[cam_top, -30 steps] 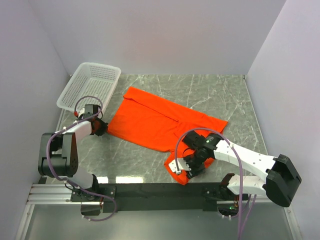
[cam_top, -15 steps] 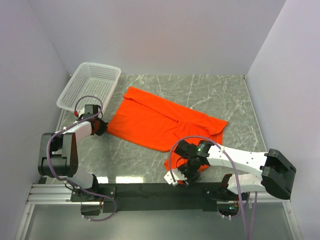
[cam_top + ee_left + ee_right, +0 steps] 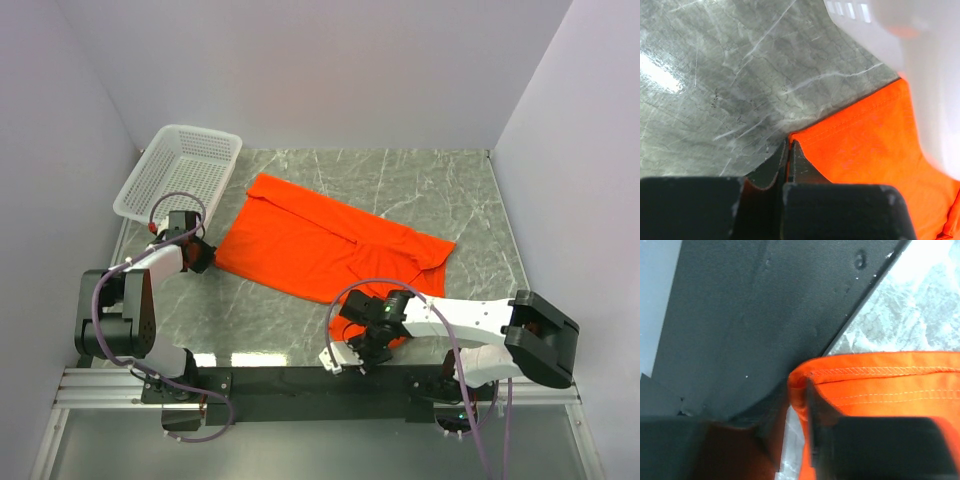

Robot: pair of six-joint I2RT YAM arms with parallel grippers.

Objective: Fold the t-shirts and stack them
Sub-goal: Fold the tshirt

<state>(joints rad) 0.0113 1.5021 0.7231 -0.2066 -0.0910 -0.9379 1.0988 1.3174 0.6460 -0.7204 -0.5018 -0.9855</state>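
Observation:
The orange-red t-shirt [image 3: 320,240] lies spread flat on the marble table, running diagonally from the basket toward the right. My left gripper [image 3: 205,257] sits low at its left corner. In the left wrist view the left gripper [image 3: 789,145] is shut, with the edge of the t-shirt [image 3: 880,140] pinched between the tips. My right gripper [image 3: 352,347] is at the shirt's near corner by the table's front edge. Seen from the right wrist, the right gripper [image 3: 797,390] has its jaws drawn in on the curled, stitched hem corner of the t-shirt [image 3: 890,380].
A white mesh basket [image 3: 180,170] stands at the back left, just beyond the left arm; its rim [image 3: 855,10] shows blurred in the left wrist view. A black rail [image 3: 300,380] runs along the near table edge, right under the right gripper. White walls close in three sides.
The right arm has swung left and nearer along the front edge to the shirt's near corner, and its jaws have narrowed on the hem. The left gripper has shut on its corner without moving.

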